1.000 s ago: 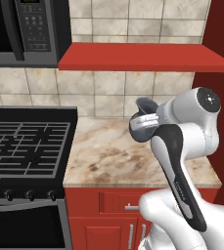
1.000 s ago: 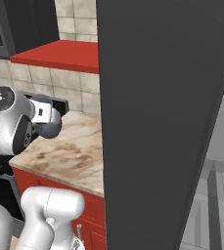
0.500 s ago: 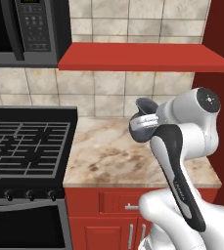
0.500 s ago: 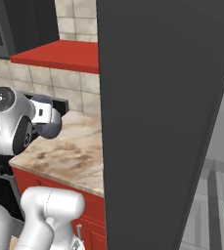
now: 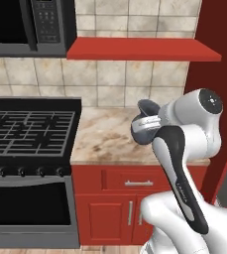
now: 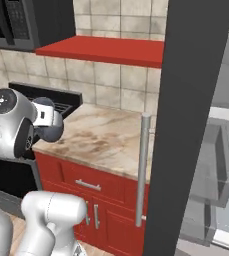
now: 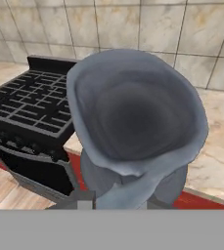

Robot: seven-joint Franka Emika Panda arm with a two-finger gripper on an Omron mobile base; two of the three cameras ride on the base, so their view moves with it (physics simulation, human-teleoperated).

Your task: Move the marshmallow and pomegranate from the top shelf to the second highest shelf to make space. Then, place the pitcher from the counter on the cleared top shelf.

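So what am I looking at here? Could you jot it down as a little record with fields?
place: simulated kitchen
held thing: blue-grey pitcher, lifted clear of the counter
gripper: shut on the pitcher
pitcher's inside: looks empty in the hand view
left of counter: black stove
above counter: red shelf
right side: dark fridge door, open

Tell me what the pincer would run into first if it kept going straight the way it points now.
The pincer is shut on the pitcher. Straight ahead, past the pitcher, lies probably the tiled wall behind the counter, though depth is unclear.
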